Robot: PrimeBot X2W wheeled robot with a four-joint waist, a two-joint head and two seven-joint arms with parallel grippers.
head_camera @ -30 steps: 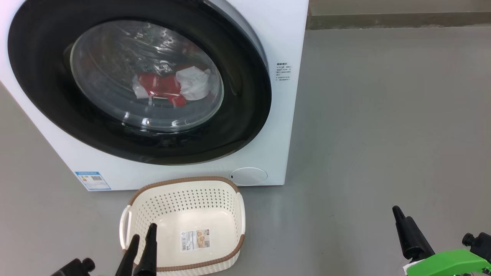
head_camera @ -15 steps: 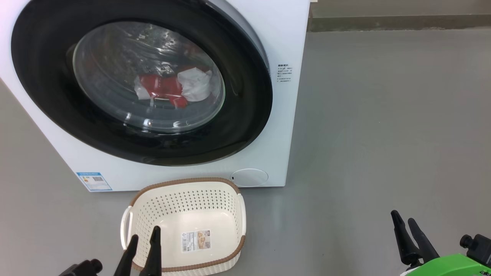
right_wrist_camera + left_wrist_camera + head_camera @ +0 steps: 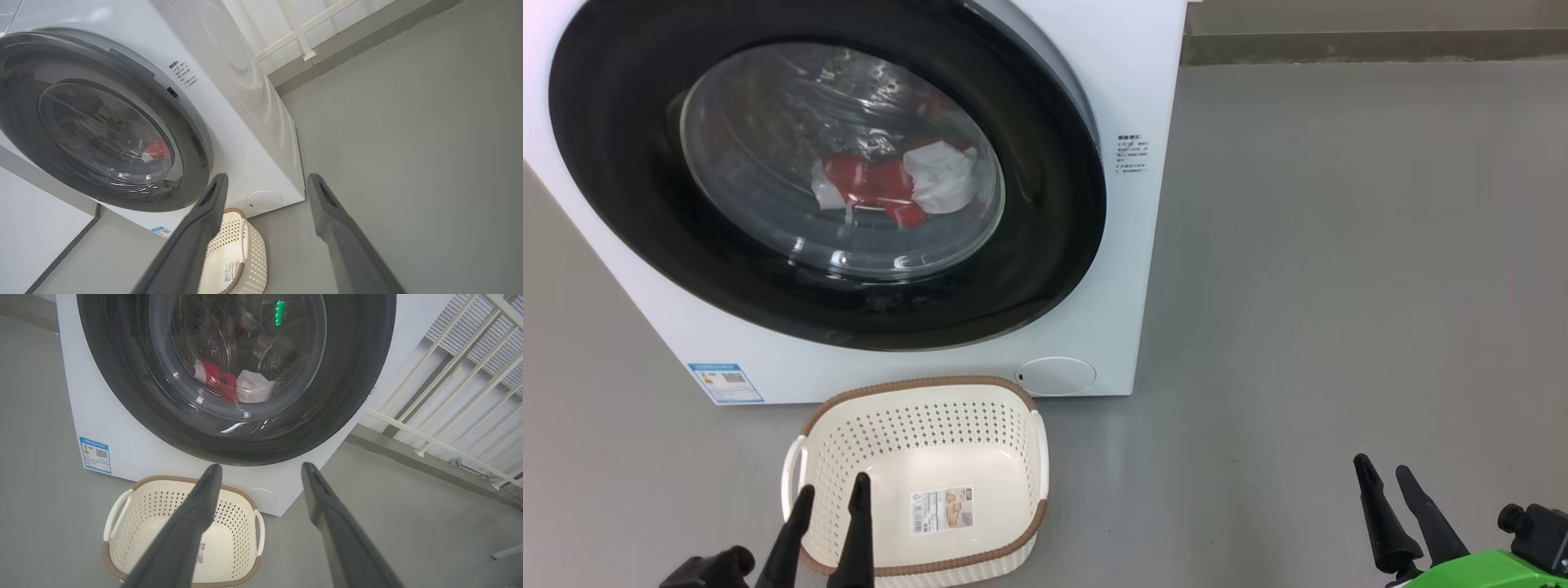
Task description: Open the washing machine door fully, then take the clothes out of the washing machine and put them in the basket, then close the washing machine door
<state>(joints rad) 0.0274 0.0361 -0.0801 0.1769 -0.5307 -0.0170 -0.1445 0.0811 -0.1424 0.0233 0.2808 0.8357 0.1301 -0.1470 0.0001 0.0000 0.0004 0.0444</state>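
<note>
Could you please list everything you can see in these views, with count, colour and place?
washing machine: one, white, on the grey floor
washing machine door: one, black rim, clear glass, shut
clothes: small heap, red and white, inside the drum behind the glass
basket: one, cream with brown rim, on the floor before the machine
paper label: one, white, on the basket's floor
blue label: one, machine's lower left front
round cover: one, white, machine's lower right front
railing: one, white, beyond the machine
left hand: dark fingers, open, empty, at the basket's near edge
right hand: dark fingers, open, empty, over bare floor
</note>
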